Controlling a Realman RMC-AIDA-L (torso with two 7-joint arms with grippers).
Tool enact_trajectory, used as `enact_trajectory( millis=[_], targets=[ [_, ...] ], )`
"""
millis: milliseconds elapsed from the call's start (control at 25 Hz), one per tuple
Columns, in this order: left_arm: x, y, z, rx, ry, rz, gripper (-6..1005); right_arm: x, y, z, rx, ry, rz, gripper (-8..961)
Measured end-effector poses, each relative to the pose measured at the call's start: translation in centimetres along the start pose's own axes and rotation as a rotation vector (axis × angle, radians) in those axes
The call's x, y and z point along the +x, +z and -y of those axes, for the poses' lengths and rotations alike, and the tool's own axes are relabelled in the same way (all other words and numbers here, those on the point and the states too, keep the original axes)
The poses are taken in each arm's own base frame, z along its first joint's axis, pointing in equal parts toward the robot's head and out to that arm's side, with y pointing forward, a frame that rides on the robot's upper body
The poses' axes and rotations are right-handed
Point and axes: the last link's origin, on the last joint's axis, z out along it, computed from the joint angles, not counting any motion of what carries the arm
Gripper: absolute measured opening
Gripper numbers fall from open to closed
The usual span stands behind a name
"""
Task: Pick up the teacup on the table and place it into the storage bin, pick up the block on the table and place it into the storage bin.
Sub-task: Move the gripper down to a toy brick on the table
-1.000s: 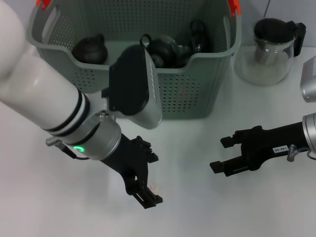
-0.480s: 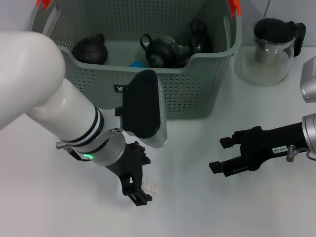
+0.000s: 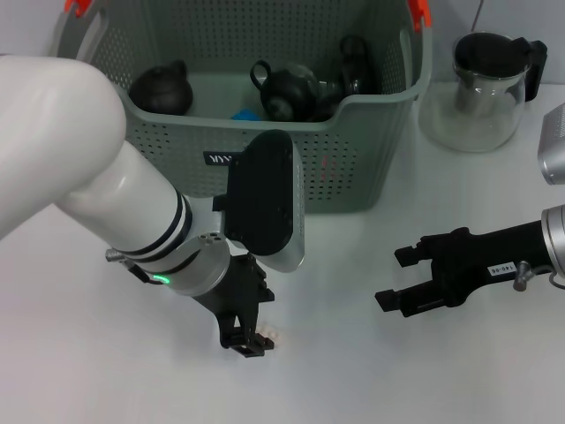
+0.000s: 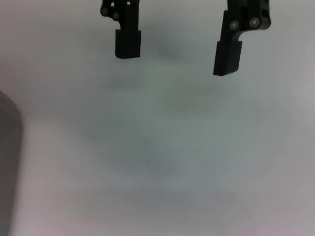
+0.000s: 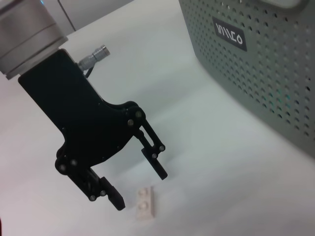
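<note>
Block: a small pale flat block (image 5: 146,203) with two studs lies on the white table (image 3: 106,371), nearest the robot; in the head view only a sliver of it (image 3: 267,336) shows beside the left gripper's tips.
Left gripper: the left gripper (image 3: 248,339) points down at the table with its jaws apart and nothing between them; in the right wrist view its tips (image 5: 138,185) stand just beside the block, not yet astride it.
Right gripper: the right gripper (image 3: 395,278) hangs idle over the table, well off to the right, jaws apart and empty.
Step in hand: judging by the layout, the block pick is under way and the approach is nearly lined up.
Next move: the jaws likely need a slight shift so the block sits between them, then a descent to the table and a close on its thin sides.
Storage bin: the grey-green perforated storage bin (image 3: 353,168) stands beyond the left gripper; dark teapots (image 3: 291,88) and a bit of something blue (image 3: 243,114) lie inside.
Teacup: no teacup shows on the table; whether one is among the dark pieces in the bin I cannot tell.
Glass pitcher: a glass pitcher (image 3: 481,97) with a black lid stands right of the bin.
Hidden: the left wrist view shows only two fingertips (image 4: 128,42) over bare table, no block; the left forearm covers part of the bin's front.
</note>
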Motion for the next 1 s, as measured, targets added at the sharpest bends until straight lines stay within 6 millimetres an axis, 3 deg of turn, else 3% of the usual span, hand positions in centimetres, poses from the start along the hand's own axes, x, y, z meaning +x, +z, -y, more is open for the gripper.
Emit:
enact_trajectory(
  millis=[160,1000],
  targets=[
    [0.06,-0.07,0.07,0.002,0.004,0.001,594,0.08,-0.01,-0.01,0.000,0.003,0.000,927],
    [0.35,0.30,-0.26,-0.004,0.053,0.027,599,0.36,0.05,0.02,0.002,0.010,-0.001,927]
  ],
)
